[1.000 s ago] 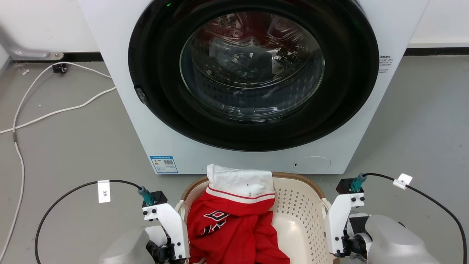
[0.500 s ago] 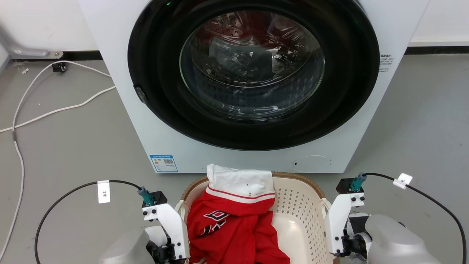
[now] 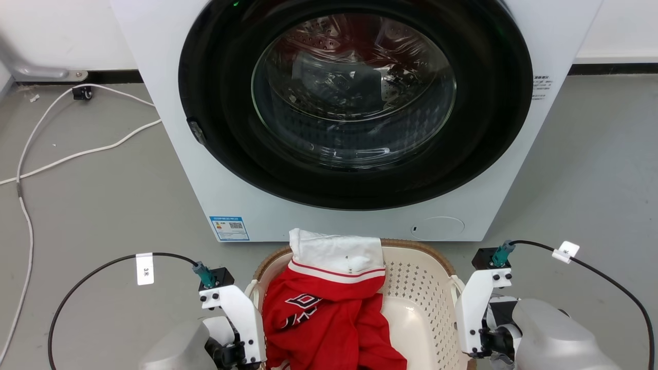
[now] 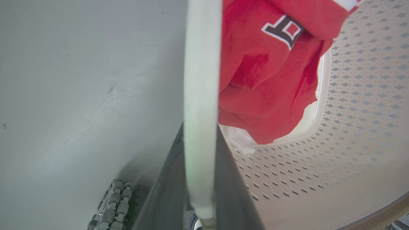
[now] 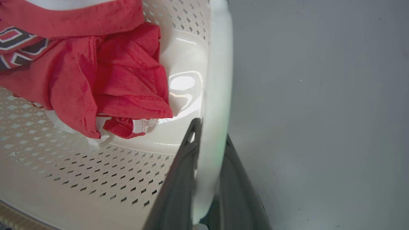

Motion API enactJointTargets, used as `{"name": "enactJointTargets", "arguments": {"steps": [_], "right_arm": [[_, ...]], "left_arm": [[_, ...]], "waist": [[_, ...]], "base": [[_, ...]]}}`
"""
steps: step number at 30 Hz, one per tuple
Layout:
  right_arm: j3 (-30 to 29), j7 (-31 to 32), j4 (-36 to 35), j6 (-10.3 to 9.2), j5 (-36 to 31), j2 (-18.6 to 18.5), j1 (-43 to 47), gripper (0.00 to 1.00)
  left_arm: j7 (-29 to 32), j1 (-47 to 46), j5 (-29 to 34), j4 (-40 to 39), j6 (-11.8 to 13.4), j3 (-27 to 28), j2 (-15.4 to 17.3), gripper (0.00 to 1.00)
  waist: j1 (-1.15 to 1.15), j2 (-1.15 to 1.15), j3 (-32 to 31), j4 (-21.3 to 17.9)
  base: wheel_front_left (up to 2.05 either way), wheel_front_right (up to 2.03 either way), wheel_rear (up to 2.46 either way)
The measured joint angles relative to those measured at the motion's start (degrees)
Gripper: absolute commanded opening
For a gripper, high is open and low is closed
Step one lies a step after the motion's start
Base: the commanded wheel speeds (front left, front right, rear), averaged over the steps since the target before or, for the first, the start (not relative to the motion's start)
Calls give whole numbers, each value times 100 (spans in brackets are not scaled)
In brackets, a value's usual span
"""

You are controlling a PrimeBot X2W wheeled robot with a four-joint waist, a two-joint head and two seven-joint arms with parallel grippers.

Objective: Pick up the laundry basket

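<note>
The cream laundry basket (image 3: 421, 288) with a brown woven rim sits low in the head view, in front of the washing machine, with a red and white garment (image 3: 324, 318) inside. My left gripper (image 3: 241, 352) is at the basket's left side and my right gripper (image 3: 480, 349) at its right side. In the left wrist view the left gripper (image 4: 200, 191) is shut on the white left loop handle (image 4: 201, 80), beside the perforated wall (image 4: 351, 127). The right gripper (image 5: 207, 182) is shut on the right loop handle (image 5: 217, 80).
A white front-loading washing machine (image 3: 205, 180) with its round dark door shut stands right behind the basket. White cables (image 3: 77, 154) trail over the grey floor at the left. Black cables loop from both wrists. Grey floor (image 5: 319, 111) lies on both outer sides of the basket.
The whole head picture has shifted up by a few pixels, which is camera motion. Both grippers stay on the handles, and the garment lies as before.
</note>
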Motion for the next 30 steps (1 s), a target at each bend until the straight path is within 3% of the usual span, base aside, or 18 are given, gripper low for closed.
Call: {"name": "enactJointTargets", "arguments": {"steps": [30], "right_arm": [[229, -43, 34, -1, 237, 0, -9, 0]], "left_arm": [[-53, 1, -143, 2, 1, -140, 19, 0]], "waist": [[0, 0, 18, 2]], "base": [[0, 0, 0]]}}
